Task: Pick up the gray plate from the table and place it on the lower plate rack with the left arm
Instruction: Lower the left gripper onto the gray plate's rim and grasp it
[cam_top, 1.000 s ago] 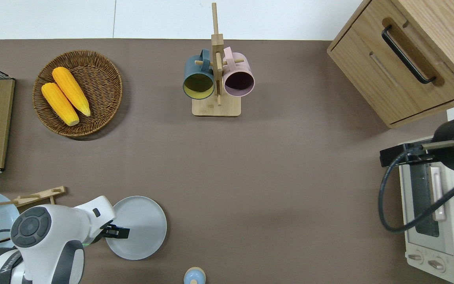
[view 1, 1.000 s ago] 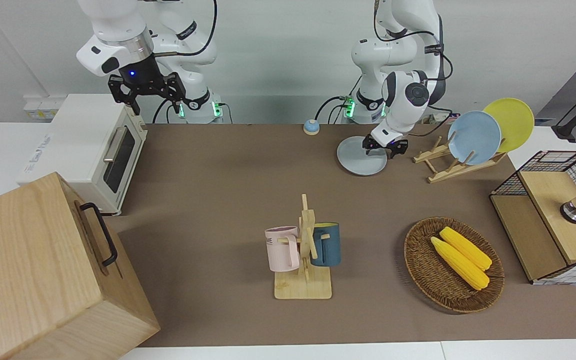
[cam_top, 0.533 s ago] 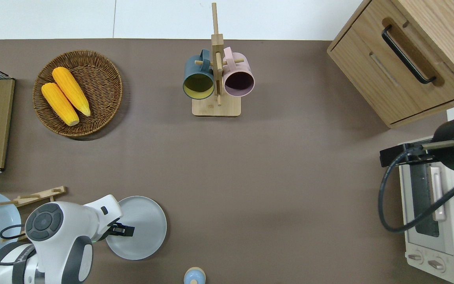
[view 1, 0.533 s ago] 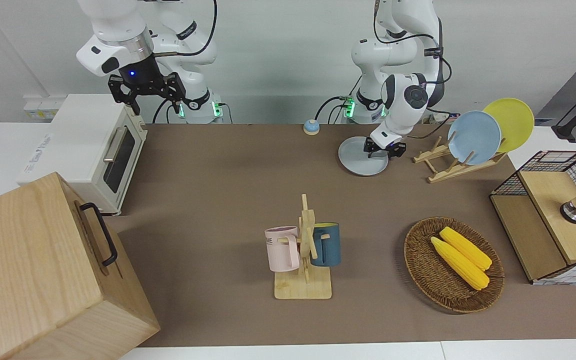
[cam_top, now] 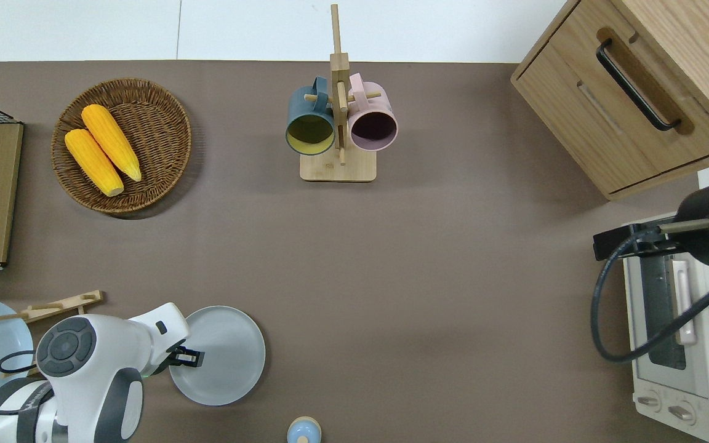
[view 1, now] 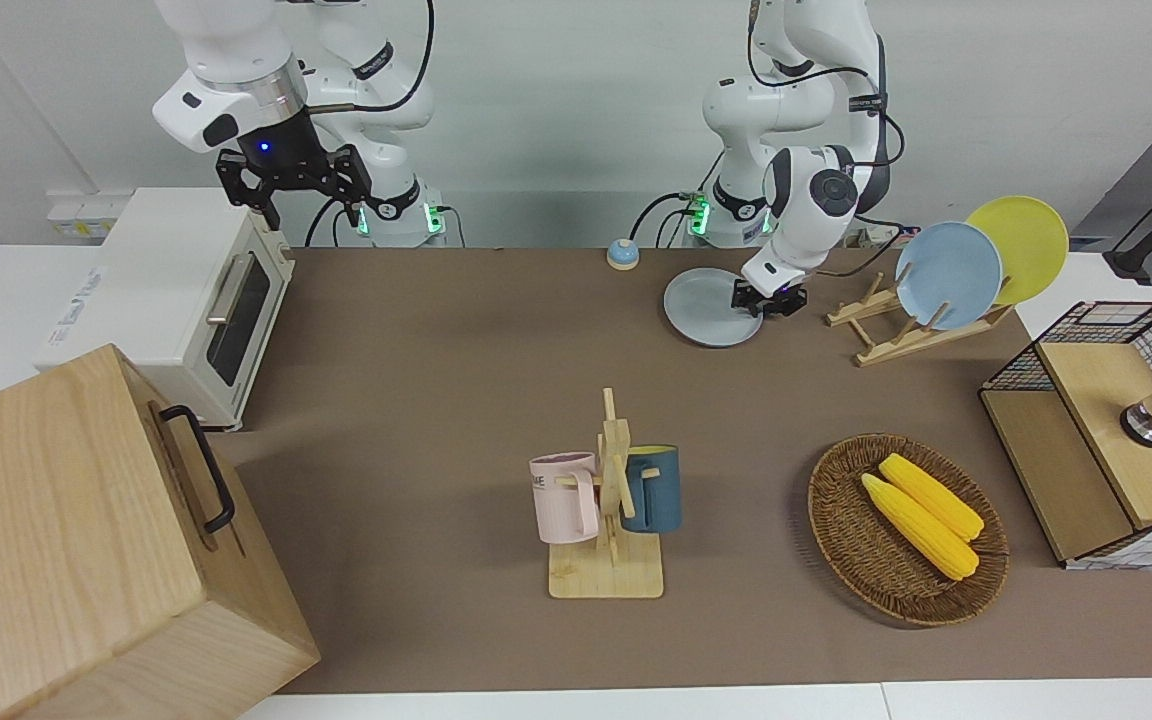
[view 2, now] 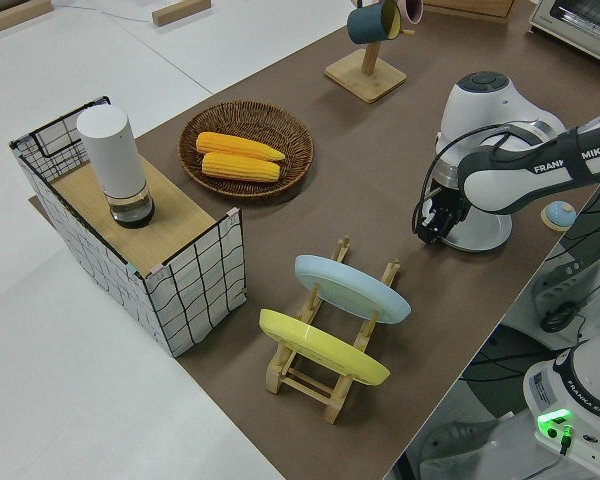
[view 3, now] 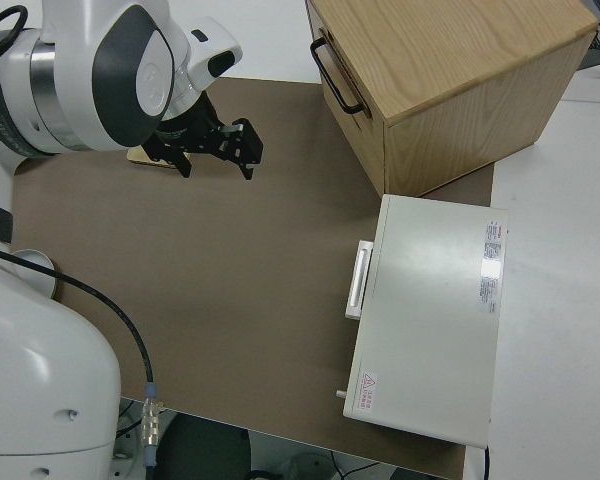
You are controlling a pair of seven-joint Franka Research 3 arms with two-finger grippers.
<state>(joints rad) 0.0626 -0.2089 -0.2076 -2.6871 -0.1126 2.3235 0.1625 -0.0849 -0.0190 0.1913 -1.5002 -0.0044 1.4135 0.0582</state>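
Overhead view: the left arm's black two-finger hand sits at the rim of the round pale gray plate, on the edge toward the small light-wood plate rack. In the front view the plate still lies flat on the matte brown table, and I judge the hand closed on that rim, taken there because a flat plate offers nothing else to pinch.

The rack stands just beside the plate, toward the left arm's end of the table. The sky-blue plate and yellow plate lean in its farther slots, and its pegs nearest the gray plate stand bare. That gap is the open room; the blue plate's face is the edge to mind. The small blue-topped bell near the robots lies clear of that path. The right arm is parked, its hand spread wide.
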